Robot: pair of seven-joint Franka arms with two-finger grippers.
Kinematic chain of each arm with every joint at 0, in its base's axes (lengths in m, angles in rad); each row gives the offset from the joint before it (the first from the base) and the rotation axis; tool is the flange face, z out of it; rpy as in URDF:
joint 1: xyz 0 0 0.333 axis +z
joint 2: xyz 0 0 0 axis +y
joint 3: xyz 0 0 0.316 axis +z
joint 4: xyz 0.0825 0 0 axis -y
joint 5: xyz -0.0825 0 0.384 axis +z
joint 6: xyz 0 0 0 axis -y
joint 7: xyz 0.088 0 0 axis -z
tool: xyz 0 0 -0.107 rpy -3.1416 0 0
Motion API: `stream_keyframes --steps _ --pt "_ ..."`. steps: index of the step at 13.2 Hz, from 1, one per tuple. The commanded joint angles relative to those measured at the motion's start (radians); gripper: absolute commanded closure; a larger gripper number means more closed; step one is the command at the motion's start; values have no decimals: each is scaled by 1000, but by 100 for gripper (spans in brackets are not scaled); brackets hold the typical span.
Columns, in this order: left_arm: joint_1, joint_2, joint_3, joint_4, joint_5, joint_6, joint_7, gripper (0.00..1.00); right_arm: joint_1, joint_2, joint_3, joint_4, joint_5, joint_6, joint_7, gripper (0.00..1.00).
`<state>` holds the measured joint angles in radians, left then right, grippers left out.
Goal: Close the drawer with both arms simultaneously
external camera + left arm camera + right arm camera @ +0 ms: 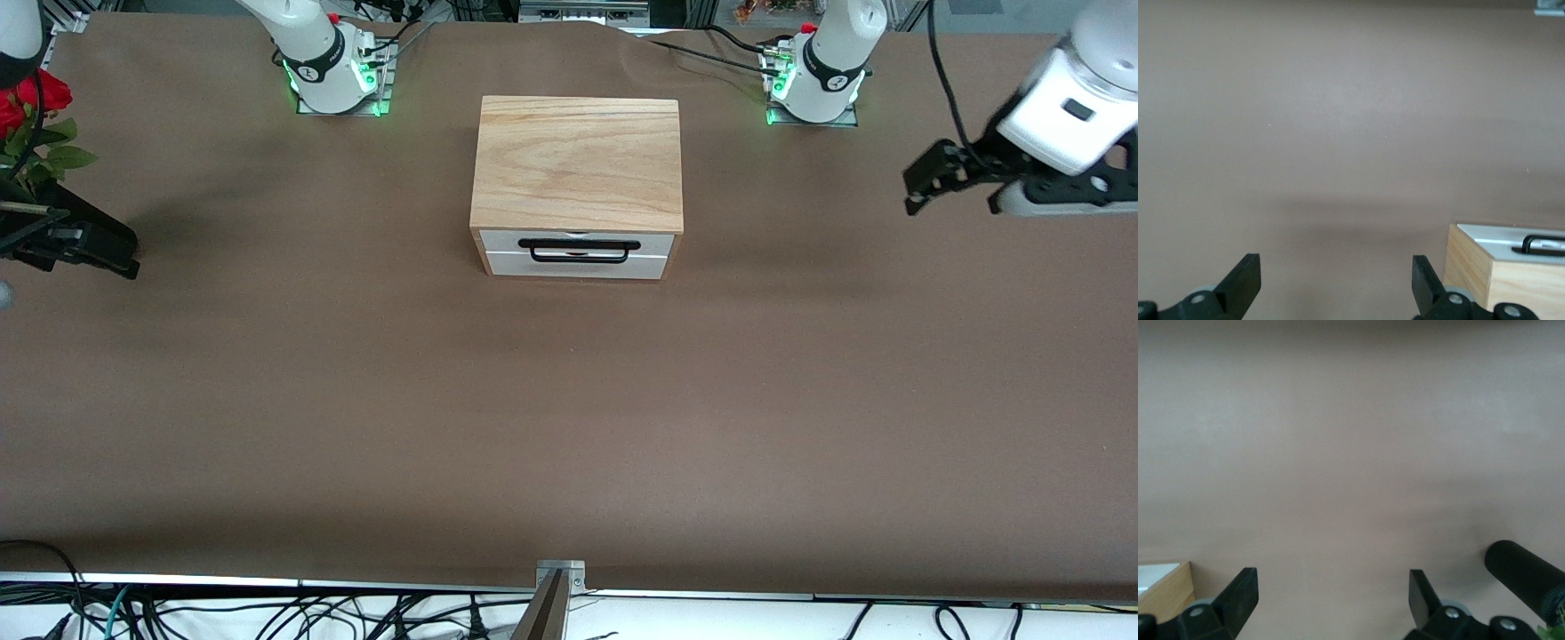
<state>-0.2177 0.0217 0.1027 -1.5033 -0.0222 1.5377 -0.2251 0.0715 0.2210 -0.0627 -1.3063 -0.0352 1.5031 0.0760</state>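
In the front view, the oak-coloured box (579,164) is seen standing in the middle of the brown table (569,418), between the two green-lit bases and slightly nearer the camera than they are. The drawer (578,253) is set in the face of the box turned toward the camera; its white front panel lies flush with the box and its black wire handle (579,250) runs across it. The left arm's base (813,84) is placed at the top of the view, and its white forearm is held raised at the left arm's end of the table, the left gripper (929,182) being carried above the table well apart from the box, with nothing held. The right gripper (76,249) is held high over the table at the right arm's end, just beside red flowers (31,107) with green leaves.

In the left wrist view, two black fingertips (1245,280) are shown spread wide with only bare table between them, and a corner of the box (1471,267) with the drawer's white panel and handle is caught to one side.

In the right wrist view, the fingers (1241,593) are likewise spread wide and nothing is gripped; a wooden corner of the box (1165,593) and a black cylinder (1525,573) are seen at the edges.
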Motion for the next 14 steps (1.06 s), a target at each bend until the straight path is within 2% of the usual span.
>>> stream_keyframes --steps 1,4,9,14 --pt "0 -8 29 -15 -39 18 4 0 -39 -81 37 -111 -14 5 -2 0" --pt "0 -8 29 -15 -39 15 0 0 -50 -120 37 -174 -11 17 2 0" --pt "-3 3 14 -15 36 15 42 0 -32 -69 38 -119 -15 16 -7 0" --pt "-2 4 14 -15 38 19 46 0 -30 -63 38 -116 -14 16 -4 0"
